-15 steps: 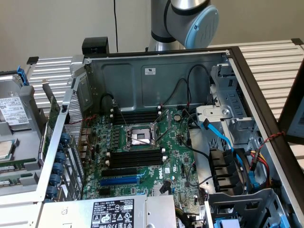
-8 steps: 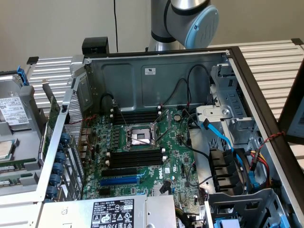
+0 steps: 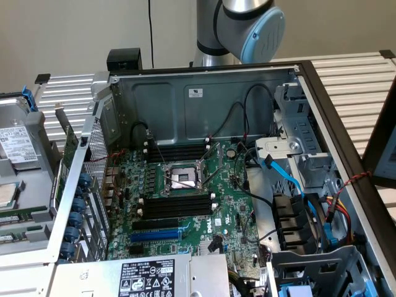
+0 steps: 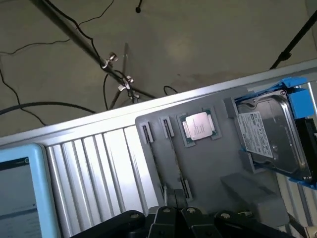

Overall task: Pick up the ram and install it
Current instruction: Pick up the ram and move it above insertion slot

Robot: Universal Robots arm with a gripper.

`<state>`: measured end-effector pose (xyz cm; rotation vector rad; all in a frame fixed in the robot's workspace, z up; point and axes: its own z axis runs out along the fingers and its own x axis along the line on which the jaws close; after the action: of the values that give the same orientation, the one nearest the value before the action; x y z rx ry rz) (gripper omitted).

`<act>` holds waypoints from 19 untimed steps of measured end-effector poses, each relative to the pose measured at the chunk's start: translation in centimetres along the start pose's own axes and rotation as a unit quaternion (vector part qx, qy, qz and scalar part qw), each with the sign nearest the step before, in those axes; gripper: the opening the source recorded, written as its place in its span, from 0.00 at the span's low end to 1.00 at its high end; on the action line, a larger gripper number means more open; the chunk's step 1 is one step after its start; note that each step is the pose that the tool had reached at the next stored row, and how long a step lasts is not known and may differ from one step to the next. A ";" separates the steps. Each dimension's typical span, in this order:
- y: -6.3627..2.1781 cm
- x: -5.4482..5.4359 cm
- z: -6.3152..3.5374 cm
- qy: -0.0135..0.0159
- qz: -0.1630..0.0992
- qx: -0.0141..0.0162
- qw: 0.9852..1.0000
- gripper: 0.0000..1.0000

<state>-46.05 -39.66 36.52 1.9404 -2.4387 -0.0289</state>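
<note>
The ram lies in a grey parts tray (image 4: 208, 173) beside the computer case, as thin sticks seen edge-on in two narrow slots (image 4: 155, 163) (image 4: 176, 159). In the exterior view the same sticks show as green strips (image 3: 18, 217) at the far left. My gripper (image 4: 171, 204) hangs above the near end of these slots, its black body along the frame edge. The motherboard (image 3: 185, 198) lies in the open case, with long black memory slots (image 3: 176, 206) beside the CPU socket (image 3: 179, 179).
The tray also holds a loose CPU (image 4: 198, 125) and a hard drive (image 4: 267, 136) in a blue bracket. The arm's grey and blue joint (image 3: 247, 25) stands behind the case. A blue expansion slot (image 3: 154, 236), cables and drive bays (image 3: 297, 216) crowd the case.
</note>
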 end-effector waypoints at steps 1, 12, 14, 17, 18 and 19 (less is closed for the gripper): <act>0.00 0.0 0.03 0.000 -0.009 0.000 1.000 0.11; -0.01 0.0 0.35 0.003 -0.109 0.001 0.994 0.11; -0.01 0.0 0.45 0.004 -0.124 0.001 0.992 0.11; -0.01 0.0 0.74 0.004 -0.142 0.002 0.990 0.24; -0.02 0.0 0.88 0.004 -0.146 0.002 0.989 0.30; -0.03 0.0 1.04 0.004 -0.151 0.002 0.988 0.30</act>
<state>-46.06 -39.65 35.48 2.2868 -2.1163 -0.0201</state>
